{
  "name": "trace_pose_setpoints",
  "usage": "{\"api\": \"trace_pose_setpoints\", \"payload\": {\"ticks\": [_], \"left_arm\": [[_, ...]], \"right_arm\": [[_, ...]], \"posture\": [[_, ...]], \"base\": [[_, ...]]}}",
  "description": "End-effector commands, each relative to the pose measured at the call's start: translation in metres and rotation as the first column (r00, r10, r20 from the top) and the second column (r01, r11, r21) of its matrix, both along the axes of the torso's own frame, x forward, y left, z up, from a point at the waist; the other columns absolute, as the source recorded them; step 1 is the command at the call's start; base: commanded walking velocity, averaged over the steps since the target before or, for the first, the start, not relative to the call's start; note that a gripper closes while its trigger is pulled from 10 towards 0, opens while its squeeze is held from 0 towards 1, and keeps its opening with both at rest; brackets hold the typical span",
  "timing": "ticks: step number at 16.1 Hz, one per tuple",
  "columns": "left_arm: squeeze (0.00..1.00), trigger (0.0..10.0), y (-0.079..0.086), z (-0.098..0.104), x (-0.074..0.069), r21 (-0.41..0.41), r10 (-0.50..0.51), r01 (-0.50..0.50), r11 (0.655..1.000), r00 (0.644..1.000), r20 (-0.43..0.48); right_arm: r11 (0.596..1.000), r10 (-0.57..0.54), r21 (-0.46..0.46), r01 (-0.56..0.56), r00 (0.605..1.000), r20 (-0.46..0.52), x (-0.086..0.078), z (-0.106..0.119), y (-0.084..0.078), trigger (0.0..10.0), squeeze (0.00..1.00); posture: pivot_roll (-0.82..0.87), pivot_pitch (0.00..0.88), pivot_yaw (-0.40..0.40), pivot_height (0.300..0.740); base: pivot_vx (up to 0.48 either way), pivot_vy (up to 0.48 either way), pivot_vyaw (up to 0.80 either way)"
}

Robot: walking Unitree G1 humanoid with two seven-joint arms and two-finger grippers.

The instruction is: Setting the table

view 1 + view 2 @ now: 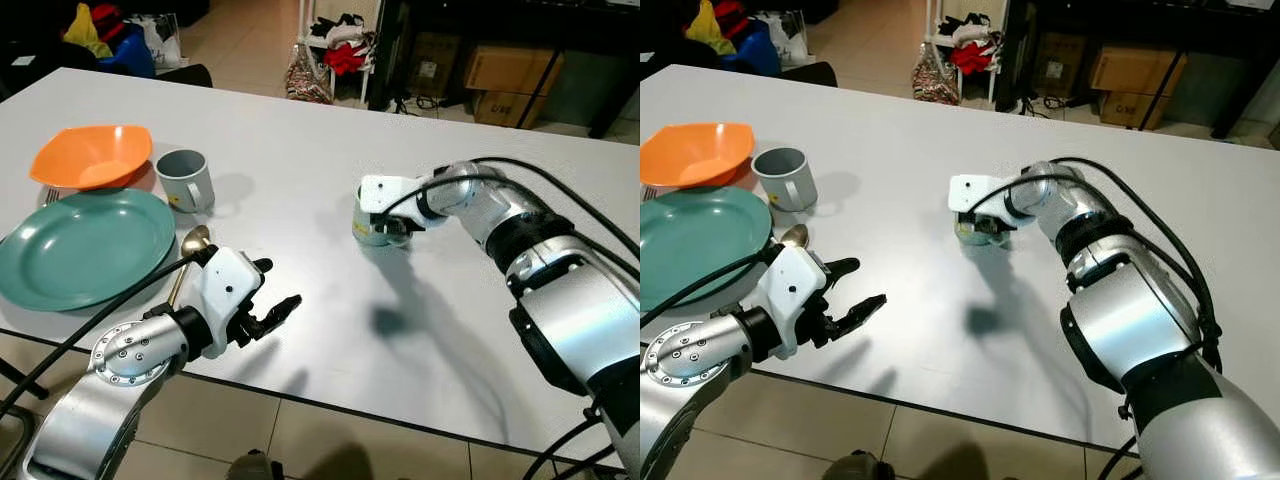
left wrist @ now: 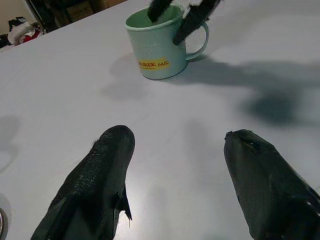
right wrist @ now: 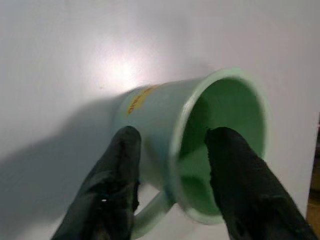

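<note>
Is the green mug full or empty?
Empty: the green mug shows a bare green inside, with the right hand straddling its rim.

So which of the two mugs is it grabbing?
The pale green mug mid-table, right gripper straddling its rim; the grey mug stands untouched beside the plates.

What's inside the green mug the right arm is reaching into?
One finger of the right tool sits inside the green mug, the other outside. The inside looks empty, though the finger hides part of the bottom.
</note>
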State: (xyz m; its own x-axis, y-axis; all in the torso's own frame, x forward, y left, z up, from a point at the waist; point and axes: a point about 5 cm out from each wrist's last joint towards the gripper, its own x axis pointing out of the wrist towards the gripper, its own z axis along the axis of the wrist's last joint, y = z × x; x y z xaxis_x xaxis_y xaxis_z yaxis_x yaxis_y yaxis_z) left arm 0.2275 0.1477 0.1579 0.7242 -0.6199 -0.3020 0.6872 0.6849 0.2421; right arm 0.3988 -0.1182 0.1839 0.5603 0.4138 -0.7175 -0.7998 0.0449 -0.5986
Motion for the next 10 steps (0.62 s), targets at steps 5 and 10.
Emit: {"api": "trace_pose_setpoints", "payload": {"ticks": [5,10], "left_arm": [[0.00,10.0,-0.007,0.006,0.007,-0.043,0.005,-0.003,0.999,0.999,0.043],[0.00,10.0,-0.009,0.012,0.020,-0.146,0.196,-0.180,0.973,0.975,0.106]], "right_arm": [[0.976,0.081,0.198,-0.086,0.996,0.036,0.000,0.030,-0.006,10.0,1.00],[0.697,-0.167,0.715,0.048,0.981,0.097,-0.025,0.035,-0.039,10.0,1.00]], "posture": [[0.18,0.000,-0.032,0.740],[0.14,0.000,-0.023,0.740]], "base": [[0.000,0.000,0.00],[0.000,0.000,0.00]]}}
